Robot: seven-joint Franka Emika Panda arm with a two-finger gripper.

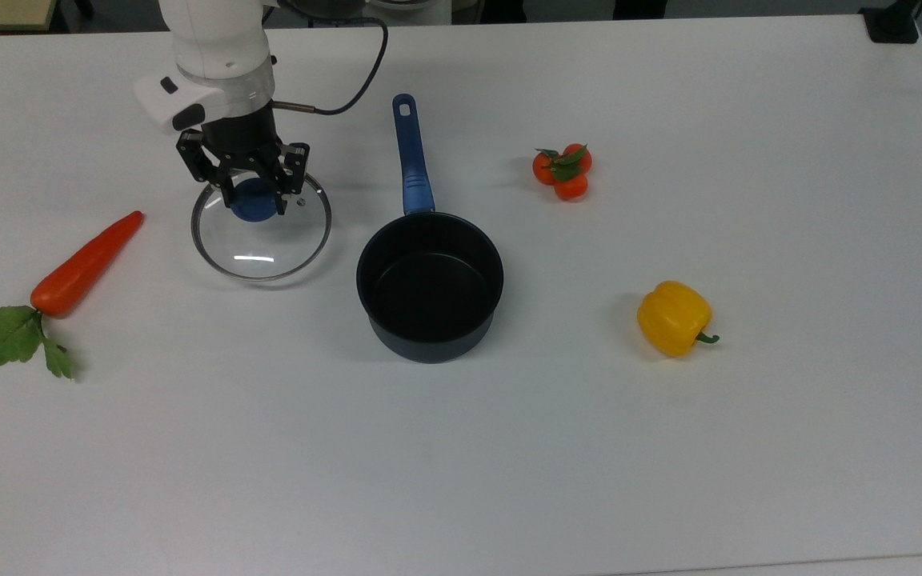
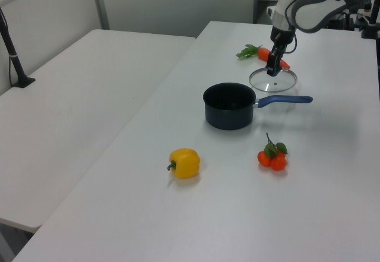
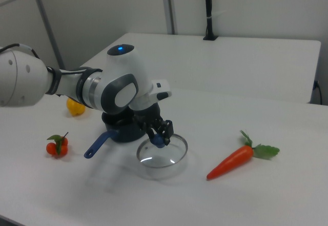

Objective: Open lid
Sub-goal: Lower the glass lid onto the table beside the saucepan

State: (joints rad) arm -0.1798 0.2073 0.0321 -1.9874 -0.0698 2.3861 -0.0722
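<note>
Lid (image 1: 262, 237) off the saucepan (image 1: 430, 282), low over or on the white table (image 1: 509, 448), between saucepan and carrot (image 1: 85, 264) in the top view; contact with the tabletop not certain. Apart from both, with a narrow strip of bare table on either side. Much open surface toward the top view's bottom edge; table edges well away. Gripper (image 1: 253, 198) directly above, 2 fingers (image 1: 230, 192) set wide around the blue knob (image 1: 252, 202). In the left view, lid (image 2: 273, 80) just beyond the saucepan's handle (image 2: 285, 100). Farther off: tomatoes (image 1: 562, 170) and yellow pepper (image 1: 673, 318), well clear.
</note>
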